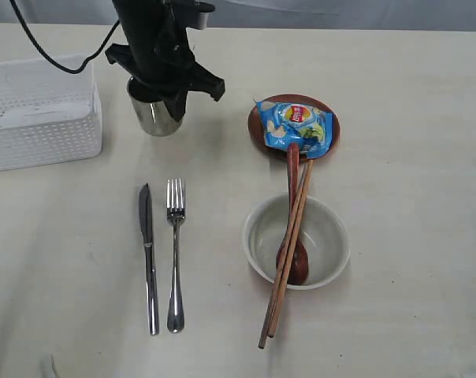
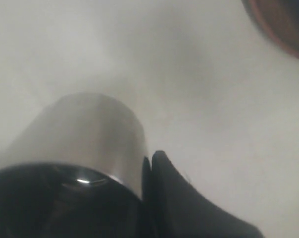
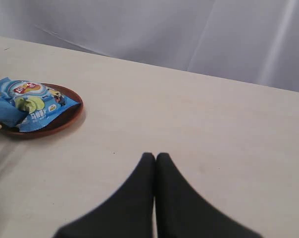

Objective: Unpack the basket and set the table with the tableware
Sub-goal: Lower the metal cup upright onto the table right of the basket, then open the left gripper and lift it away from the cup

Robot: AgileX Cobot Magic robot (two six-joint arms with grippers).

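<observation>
Surface: a pale cream table (image 1: pixel 411 236) with a faint wood grain fills the exterior view; the right wrist view shows a grey-white curtain (image 3: pixel 189 29) hanging behind its far edge.
Basket: a white perforated basket (image 1: pixel 41 134) sits at the far left of the table, with a black cable (image 1: pixel 41 47) looping above it.
Left gripper: the left gripper (image 1: pixel 169 106) hangs over the steel cup (image 1: pixel 153 118), just right of the basket. It is clamped on the cup's wall. The left wrist view shows one black finger (image 2: pixel 179 198) pressed against the outside of the rim, while the other is lost in the cup's dark inside.
Cup: it stands upright on the table.
Knife and fork: a silver knife (image 1: pixel 148 252) and fork (image 1: pixel 175 252) lie side by side, near each other but not touching, in front of the cup, the knife on the left.
Plate: a round brown plate (image 1: pixel 254 130) sits right of the cup, with a blue chip bag (image 1: pixel 297 126) lying on it.
Bowl: a pale bowl (image 1: pixel 329 236) sits in front of the plate.
Spoon: a brown wooden spoon (image 1: pixel 292 169) rests its head in the bowl, with its handle reaching to the plate.
Chopsticks: wooden chopsticks (image 1: pixel 279 299) lie across the bowl beside the spoon, from the chip bag's edge to the table in front of the bowl.
Right gripper: the right gripper (image 3: pixel 155 156) has its black fingers pressed together on nothing, above bare table and well apart from the plate.
</observation>
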